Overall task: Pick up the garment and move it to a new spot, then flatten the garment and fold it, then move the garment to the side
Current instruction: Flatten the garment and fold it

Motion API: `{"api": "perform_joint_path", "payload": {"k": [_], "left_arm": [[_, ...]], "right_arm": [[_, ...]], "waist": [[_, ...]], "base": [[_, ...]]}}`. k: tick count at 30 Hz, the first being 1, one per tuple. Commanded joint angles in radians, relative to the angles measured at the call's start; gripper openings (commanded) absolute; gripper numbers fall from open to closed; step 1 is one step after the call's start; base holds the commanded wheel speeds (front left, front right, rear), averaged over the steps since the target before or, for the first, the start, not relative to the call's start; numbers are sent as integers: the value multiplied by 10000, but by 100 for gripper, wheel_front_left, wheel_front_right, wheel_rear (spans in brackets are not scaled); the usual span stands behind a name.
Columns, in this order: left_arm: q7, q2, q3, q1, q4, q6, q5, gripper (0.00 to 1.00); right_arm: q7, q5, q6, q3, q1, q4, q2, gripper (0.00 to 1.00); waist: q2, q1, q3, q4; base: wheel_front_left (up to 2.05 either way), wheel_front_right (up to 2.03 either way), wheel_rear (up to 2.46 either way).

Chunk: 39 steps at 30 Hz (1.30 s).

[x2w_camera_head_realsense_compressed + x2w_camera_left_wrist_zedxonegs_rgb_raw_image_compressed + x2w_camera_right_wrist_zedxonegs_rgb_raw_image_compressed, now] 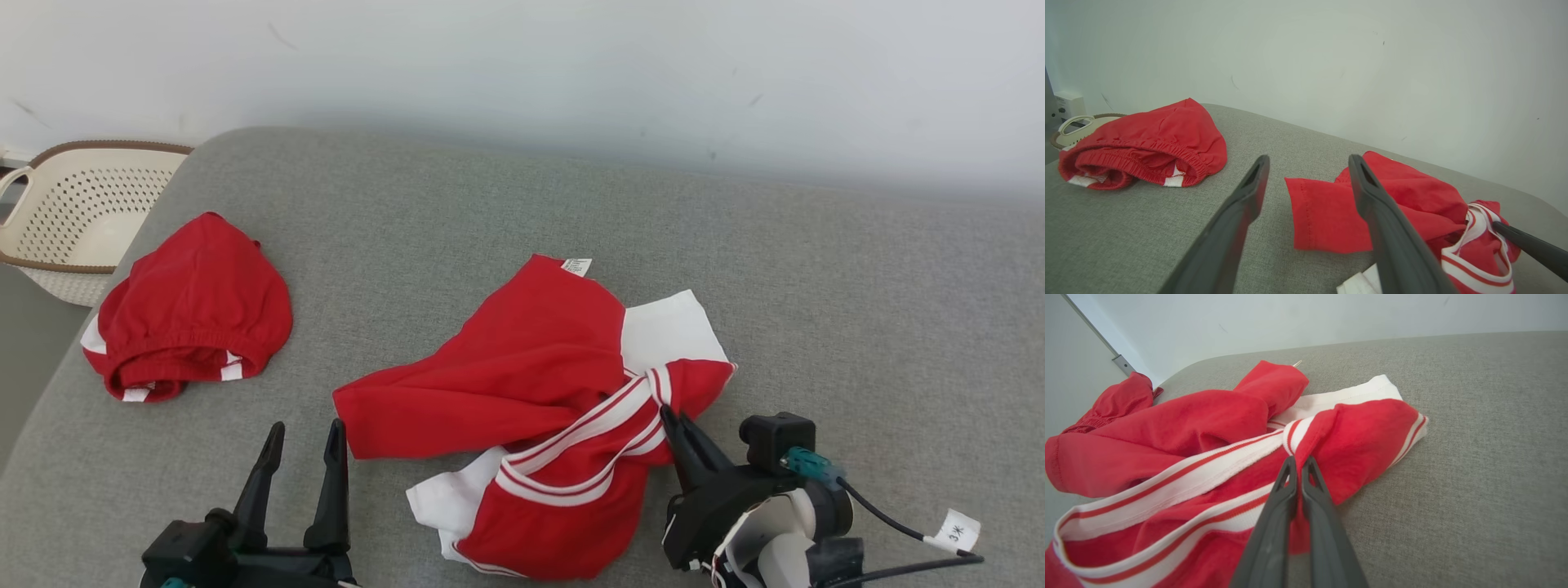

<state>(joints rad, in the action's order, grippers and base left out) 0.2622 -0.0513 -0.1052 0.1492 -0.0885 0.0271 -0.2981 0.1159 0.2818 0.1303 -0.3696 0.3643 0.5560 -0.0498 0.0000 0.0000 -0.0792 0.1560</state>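
The red jersey [522,359] lies crumpled near the middle of the grey bench [816,286], toward my side. My right claw [676,420] is clamped shut on a fold of it, just beside the striped trim [1180,473]. The pinch looks thin, so I judge the lift should go slowly and straight up, watching that the cloth does not slide out from between the fingers before I carry it to a new spot. My left claw [304,429] stands wide open and holds nothing, with the jersey's stitched sleeve hem [1300,212] lying just ahead of it, a good second hold if the cloth sags. The jersey is twisted: red body uppermost, white panels [669,331] poking out beneath, red-and-white bands looping across the front and a small label [576,266] at its far edge, so it will need real spreading later. Well apart on the left lie red shorts [192,302] with an elastic waistband, and past that corner sits a white perforated basket [73,212].
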Motion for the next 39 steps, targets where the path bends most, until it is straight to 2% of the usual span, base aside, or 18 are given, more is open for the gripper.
{"api": "perform_joint_path", "payload": {"k": [1,4,9,15,18,25,26,27,34,39], "left_arm": [[38,6,23,-18,-31,-34,-16,100],[38,8,47,-51,-42,-77,-49,100],[40,8,34,-104,-36,-116,-186,100],[38,6,-21,-136,-83,-148,-270,100],[38,6,-50,-101,-98,-141,-313,100],[39,7,-132,37,-168,-166,-449,100],[40,7,-143,44,-171,-177,-458,100],[40,7,-156,53,-169,-180,-468,100],[39,7,-155,66,-195,-199,-470,100],[40,7,-72,-49,-145,-189,-395,100]], "right_arm": [[167,-106,8,128,133,77,-15,0],[353,-235,8,403,249,155,-19,0],[618,-869,8,1442,617,252,-82,0],[374,-1170,8,2060,1324,69,-909,0],[251,-906,8,2104,1698,66,-1284,0],[59,-820,8,2085,2377,819,-1891,0],[77,-896,8,2059,2428,930,-1925,40],[176,-912,8,2103,2500,996,-1925,98],[728,-1258,8,2660,2171,1292,-1959,100],[1017,-1386,8,2948,1577,583,-1552,100]], "waist": [[0,0,-6,-38],[0,0,-8,-91],[0,0,-10,-236],[0,0,-64,-324],[0,0,-118,-309],[0,0,-263,-228],[0,0,-280,-229],[0,0,-295,-235],[0,0,-238,-444],[0,0,-166,-675]], "base": [[0,0,0],[0,0,0],[0,0,0],[0,0,0],[0,0,0],[0,0,0],[0,0,0],[0,0,0],[0,0,0],[0,0,0]]}}
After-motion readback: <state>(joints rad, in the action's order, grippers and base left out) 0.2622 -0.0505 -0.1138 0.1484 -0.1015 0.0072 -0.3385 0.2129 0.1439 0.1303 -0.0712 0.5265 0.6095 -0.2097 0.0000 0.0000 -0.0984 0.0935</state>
